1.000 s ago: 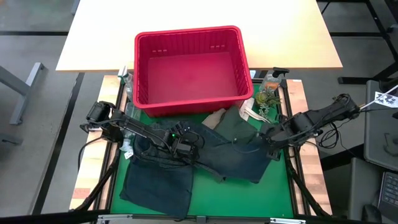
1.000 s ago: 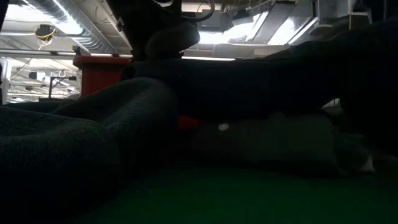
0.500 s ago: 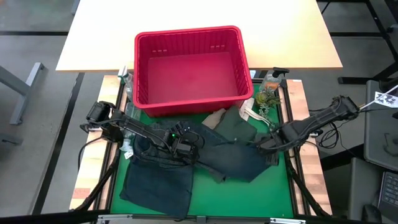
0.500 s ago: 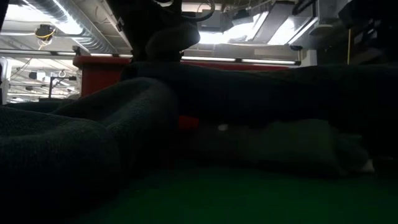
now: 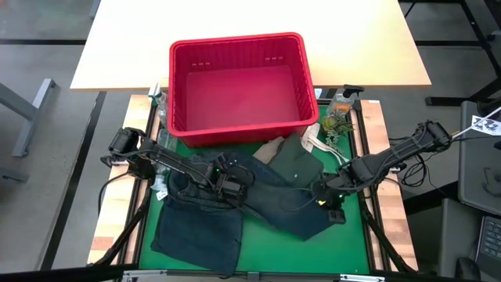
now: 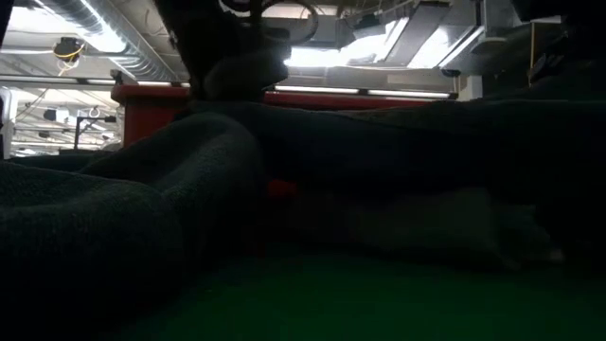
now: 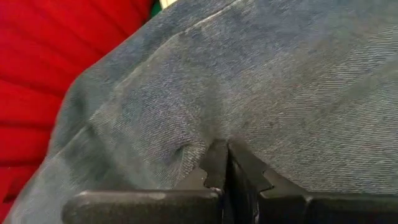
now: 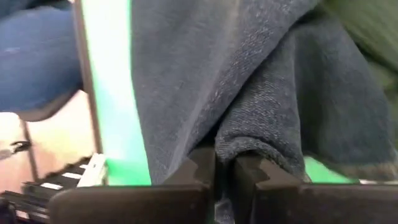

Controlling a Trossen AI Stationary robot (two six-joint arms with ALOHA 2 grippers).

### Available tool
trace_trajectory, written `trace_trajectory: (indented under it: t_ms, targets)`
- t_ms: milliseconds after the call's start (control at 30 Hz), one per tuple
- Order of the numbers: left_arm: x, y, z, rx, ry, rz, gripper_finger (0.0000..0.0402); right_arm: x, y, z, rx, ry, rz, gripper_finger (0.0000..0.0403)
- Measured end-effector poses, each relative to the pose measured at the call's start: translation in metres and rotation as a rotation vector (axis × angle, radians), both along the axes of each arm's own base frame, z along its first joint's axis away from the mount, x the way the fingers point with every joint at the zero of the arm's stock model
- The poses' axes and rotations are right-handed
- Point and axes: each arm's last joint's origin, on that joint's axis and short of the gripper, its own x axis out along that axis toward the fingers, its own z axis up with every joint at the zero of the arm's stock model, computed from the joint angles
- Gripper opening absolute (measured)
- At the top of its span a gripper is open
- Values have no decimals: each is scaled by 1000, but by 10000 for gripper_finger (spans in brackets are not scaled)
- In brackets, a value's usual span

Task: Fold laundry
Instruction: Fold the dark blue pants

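showing right gripper [image 8: 224, 165] pinching jeans [image 8: 261, 81] edge

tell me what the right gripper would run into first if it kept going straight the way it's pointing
The right gripper is shut on the hem of the dark blue denim jeans and points toward the left gripper. Straight on, it would likely just push into more jeans first; depth is unclear.
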Motion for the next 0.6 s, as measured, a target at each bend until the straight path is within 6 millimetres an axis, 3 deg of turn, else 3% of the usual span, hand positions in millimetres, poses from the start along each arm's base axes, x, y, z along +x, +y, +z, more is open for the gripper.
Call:
trace_trajectory:
  t_ms: [167,400,600]
  targets:
    - [-3,5,-1,9,35,28,4,14,6,7,79,-161,6,43]
    - [-14,28,-3,56,136,161,4,37,13,26,137,-472,-36,18]
    - [-27,40,-16,69,216,229,4,39,13,28,138,-513,-46,16]
